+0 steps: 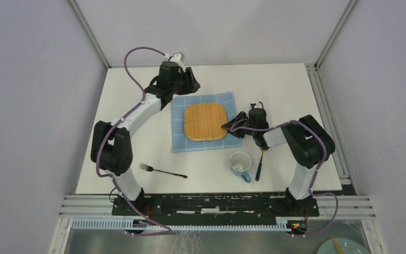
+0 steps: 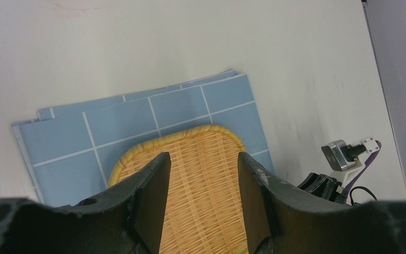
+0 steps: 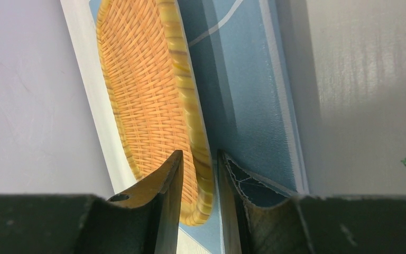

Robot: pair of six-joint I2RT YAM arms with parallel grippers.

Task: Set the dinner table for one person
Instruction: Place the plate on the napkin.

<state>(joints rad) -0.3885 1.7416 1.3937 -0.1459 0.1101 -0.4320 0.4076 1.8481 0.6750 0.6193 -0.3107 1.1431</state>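
Note:
A woven yellow bamboo plate point(image 1: 206, 121) lies on a blue checked cloth point(image 1: 180, 138) in the middle of the white dinner table point(image 1: 285, 90). My right gripper point(image 1: 228, 127) is at the plate's right edge. In the right wrist view its jaws point(image 3: 200, 153) stand part open around the plate's rim point(image 3: 203, 159), one finger inside and one outside over the cloth point(image 3: 243, 79). My left gripper point(image 1: 193, 84) is open and empty, hovering over the far side of the cloth. In the left wrist view point(image 2: 203, 156) the plate point(image 2: 201, 180) shows between its fingers.
A metal fork point(image 1: 163, 171) lies at the near left. A white mug with a blue handle point(image 1: 240, 163) stands at the near right, with a blue-handled utensil point(image 1: 258, 169) beside it under the right arm. A pale green plate point(image 1: 343, 246) sits off the table at bottom right.

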